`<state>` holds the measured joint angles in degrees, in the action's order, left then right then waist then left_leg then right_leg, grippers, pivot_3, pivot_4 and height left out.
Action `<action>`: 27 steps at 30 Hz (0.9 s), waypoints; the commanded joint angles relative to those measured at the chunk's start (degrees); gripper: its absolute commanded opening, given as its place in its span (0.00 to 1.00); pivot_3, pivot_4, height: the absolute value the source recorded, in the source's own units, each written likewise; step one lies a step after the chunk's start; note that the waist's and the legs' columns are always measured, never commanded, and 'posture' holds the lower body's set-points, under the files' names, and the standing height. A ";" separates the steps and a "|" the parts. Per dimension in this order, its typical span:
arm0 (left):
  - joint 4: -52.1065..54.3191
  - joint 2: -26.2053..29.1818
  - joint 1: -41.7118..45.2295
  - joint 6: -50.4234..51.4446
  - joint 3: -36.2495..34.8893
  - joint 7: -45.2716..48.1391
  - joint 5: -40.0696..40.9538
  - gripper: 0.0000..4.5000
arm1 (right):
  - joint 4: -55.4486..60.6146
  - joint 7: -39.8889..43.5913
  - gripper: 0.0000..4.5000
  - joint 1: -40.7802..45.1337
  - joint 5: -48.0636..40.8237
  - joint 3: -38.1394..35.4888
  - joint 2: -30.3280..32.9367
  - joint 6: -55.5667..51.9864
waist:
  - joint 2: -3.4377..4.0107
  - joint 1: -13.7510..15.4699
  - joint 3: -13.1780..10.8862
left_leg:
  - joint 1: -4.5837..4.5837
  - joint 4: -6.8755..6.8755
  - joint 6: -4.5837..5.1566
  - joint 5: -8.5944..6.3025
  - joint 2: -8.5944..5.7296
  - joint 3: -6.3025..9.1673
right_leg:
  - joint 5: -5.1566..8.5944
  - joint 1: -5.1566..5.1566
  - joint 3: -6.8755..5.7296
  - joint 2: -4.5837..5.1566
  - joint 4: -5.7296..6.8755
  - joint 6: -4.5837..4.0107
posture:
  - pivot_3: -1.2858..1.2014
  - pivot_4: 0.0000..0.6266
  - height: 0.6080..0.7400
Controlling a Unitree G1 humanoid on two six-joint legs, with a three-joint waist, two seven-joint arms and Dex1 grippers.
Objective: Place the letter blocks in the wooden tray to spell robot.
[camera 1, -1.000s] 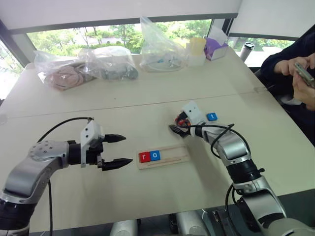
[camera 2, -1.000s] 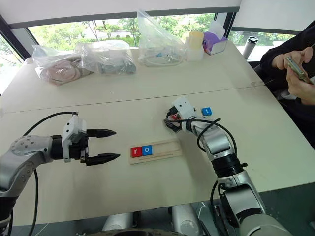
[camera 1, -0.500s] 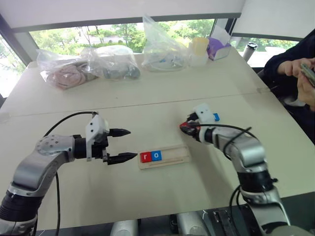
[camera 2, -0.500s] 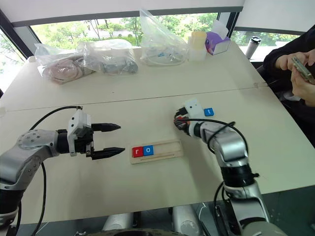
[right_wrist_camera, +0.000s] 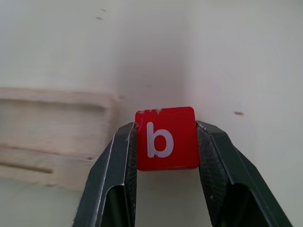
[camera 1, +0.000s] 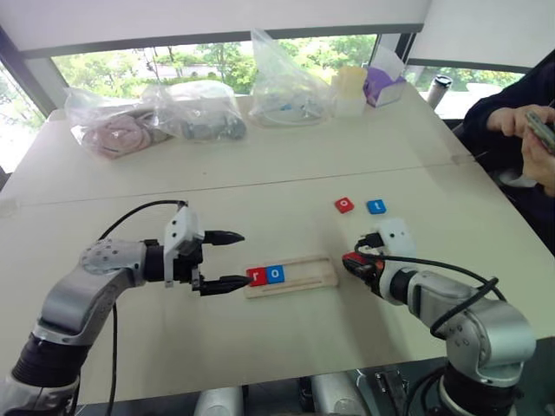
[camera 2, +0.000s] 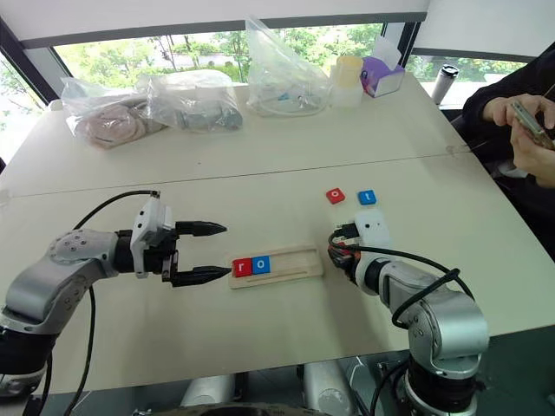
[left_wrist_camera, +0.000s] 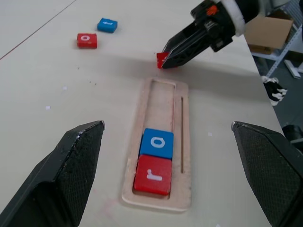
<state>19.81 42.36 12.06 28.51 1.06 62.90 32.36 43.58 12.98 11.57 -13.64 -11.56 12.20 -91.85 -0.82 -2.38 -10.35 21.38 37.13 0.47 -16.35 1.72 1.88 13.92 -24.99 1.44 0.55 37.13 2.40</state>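
Letter blocks, status: two of five seated. Red r block (left_wrist_camera: 153, 175) sits at the left end of the wooden tray (camera 1: 312, 274), blue o block (left_wrist_camera: 157, 142) touching it on the right. Rest of the tray slot bare, three places open toward the right end.

Red b block (right_wrist_camera: 166, 138) is pinched between the two fingers of the right gripper (camera 1: 354, 263), letter face up and readable in the right wrist view. Gripper clamped on the block's two side edges. It hangs just beside the tray's right end, low over the table (camera 1: 260, 347); contact with the table cannot be told. Block not yet over the slot.

Two blocks loose on the table, farther out and right of the tray: red o block (camera 1: 344, 204) and blue t block (camera 1: 375, 206), side by side, near each other but not touching, well apart from the tray.

Left gripper (camera 1: 230, 259) at the tray's left end, fingers spread wide, holding nothing, pointing right along the tray's length. One fingertip close to the r block; not touching it.

Judgement: task under halfway. Step in hand is setting b down on the table beside the tray's right end; it has yet to go to the third place, next to the blue o. After that, second o, then t. The b must go in with its letter the same way up as r and o.

Surroundings: clear plastic bags (camera 1: 282, 82) along the far edge of the table by the window; a person's hands (camera 1: 529, 143) with a phone at far right.
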 commanded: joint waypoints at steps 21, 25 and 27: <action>1.08 0.31 0.23 -1.02 -0.41 -1.20 -0.45 1.00 | -18.90 45.75 0.99 -3.76 -4.29 9.66 40.68 57.44 | -0.25 -0.16 -0.38 | -0.07 -0.05 0.05 -0.03 -0.02 0.02 | 0.12 0.12 -0.04 -0.06 -0.10 0.13 | 0.52 0.24 1.00; 1.03 0.03 0.60 -1.18 -0.15 -1.42 -0.66 1.00 | -28.23 49.27 0.99 -1.36 -2.02 12.11 40.97 66.32 | -0.25 -0.04 -0.43 | -0.07 0.04 0.05 -0.03 -0.04 -0.03 | 0.07 0.12 0.01 -0.03 -0.07 0.16 | 0.52 0.24 1.00; 1.99 -0.22 -0.03 -1.05 -0.17 -2.04 -0.54 1.00 | -33.63 51.77 0.99 0.71 -1.44 13.62 40.47 69.74 | -0.27 0.02 -0.44 | -0.06 0.06 0.04 -0.02 -0.04 -0.03 | 0.07 0.13 0.01 -0.01 -0.06 0.15 | 0.52 0.24 1.00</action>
<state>20.24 42.34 12.00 28.17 1.32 61.14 31.75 12.47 62.79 10.52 -15.70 2.03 52.57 -25.42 -1.08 -2.36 -10.78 21.32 37.19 0.52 -16.37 1.68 1.85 13.99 -24.86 1.46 0.54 37.07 2.55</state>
